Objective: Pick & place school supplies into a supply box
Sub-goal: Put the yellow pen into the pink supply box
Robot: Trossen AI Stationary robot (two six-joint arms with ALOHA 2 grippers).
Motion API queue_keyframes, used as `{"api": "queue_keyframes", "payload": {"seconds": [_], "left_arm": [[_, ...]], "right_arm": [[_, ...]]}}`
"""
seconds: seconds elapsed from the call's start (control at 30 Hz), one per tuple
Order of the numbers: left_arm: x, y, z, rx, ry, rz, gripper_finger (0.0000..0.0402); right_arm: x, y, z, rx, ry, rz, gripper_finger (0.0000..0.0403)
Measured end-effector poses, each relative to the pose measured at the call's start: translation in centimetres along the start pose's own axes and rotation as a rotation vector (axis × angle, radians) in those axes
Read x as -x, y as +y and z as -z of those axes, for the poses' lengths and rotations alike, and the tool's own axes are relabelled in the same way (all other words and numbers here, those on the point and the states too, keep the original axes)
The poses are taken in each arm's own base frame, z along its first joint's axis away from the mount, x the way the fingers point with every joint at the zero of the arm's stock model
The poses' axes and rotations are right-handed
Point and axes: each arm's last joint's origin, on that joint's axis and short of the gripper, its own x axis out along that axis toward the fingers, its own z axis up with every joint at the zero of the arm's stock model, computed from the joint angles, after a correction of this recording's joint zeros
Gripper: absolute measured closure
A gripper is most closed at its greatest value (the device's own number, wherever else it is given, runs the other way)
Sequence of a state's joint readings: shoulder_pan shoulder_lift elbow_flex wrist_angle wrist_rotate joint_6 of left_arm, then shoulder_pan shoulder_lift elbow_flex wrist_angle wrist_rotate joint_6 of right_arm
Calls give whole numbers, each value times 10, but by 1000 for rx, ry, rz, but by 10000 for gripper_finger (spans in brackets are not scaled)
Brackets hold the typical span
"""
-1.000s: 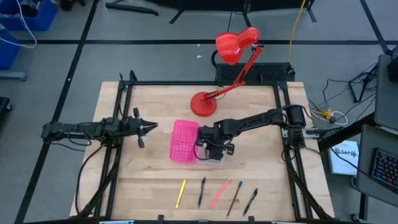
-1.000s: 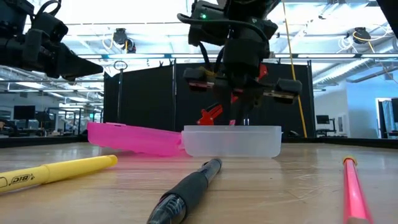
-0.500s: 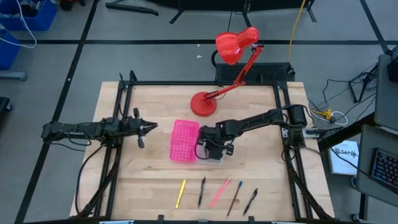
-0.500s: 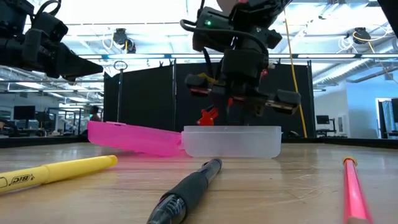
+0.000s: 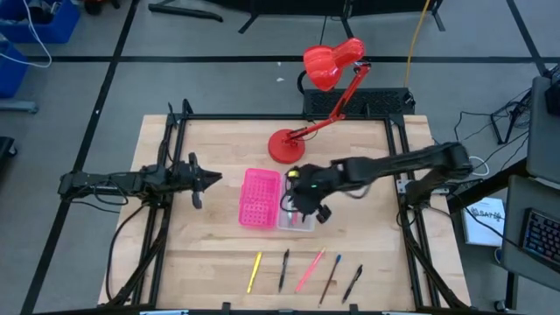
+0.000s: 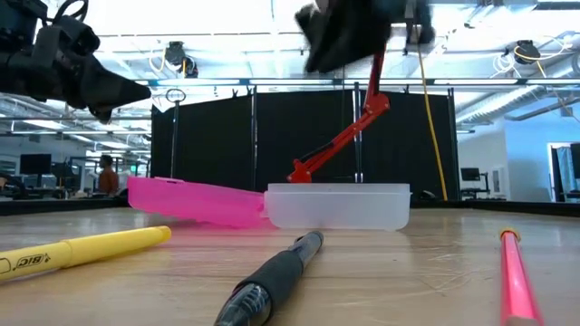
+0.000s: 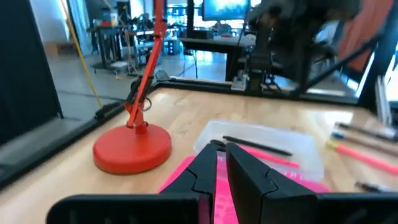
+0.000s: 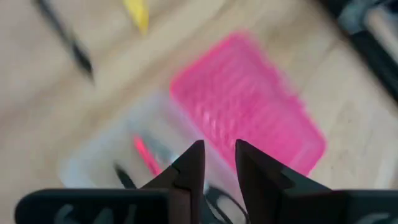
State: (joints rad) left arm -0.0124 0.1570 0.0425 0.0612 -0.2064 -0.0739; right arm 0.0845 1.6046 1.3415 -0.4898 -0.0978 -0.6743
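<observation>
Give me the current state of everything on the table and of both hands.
Supply box: open, lying flat, pink half beside clear half.
Clear half: holds a black pen and a pink one.
Five pens: loose in a row on the table.
Lamp: upright.
Right hand: above the clear half, fingers slightly apart, empty.
Left hand: shut, empty, off to the side.

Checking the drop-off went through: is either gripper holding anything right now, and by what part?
Nothing is held. The right gripper is empty above the supply box; the left gripper waits empty at the table's left.

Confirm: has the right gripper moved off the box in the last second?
Yes. The right gripper has lifted: in the low view it was just above the clear tray, now far higher. It remains over the tray.
</observation>
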Motion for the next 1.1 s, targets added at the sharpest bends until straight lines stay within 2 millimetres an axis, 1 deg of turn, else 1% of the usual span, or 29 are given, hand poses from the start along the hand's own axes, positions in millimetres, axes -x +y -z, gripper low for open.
{"api": "queue_keyframes", "payload": {"seconds": [0.13,0.2,0.27,0.37,0.53,0.63,0.7,0.77,0.87,1.1], "left_arm": [[0,0,0,117,0,-4,357],[0,0,0,146,-1,-4,357],[0,0,0,150,-3,-3,357],[0,0,-2,154,-19,-1,357],[0,0,-2,181,-24,9,357],[0,0,-2,169,-24,7,357],[0,0,-3,154,-26,0,357],[0,0,-3,134,-28,0,357],[0,0,-5,121,-49,2,357],[0,0,-6,125,-65,4,357]], "right_arm": [[39,9,-18,-293,-132,1,335],[51,18,-23,-420,-171,-14,343],[56,34,-24,-490,-180,-47,351],[51,65,-24,-517,-135,-38,367],[32,124,-13,-528,-36,46,398],[22,154,-6,-530,-19,19,399],[19,169,0,-519,-5,-5,397],[19,179,3,-517,3,20,400],[17,188,9,-514,20,44,402],[16,197,14,-583,40,11,402]]}}
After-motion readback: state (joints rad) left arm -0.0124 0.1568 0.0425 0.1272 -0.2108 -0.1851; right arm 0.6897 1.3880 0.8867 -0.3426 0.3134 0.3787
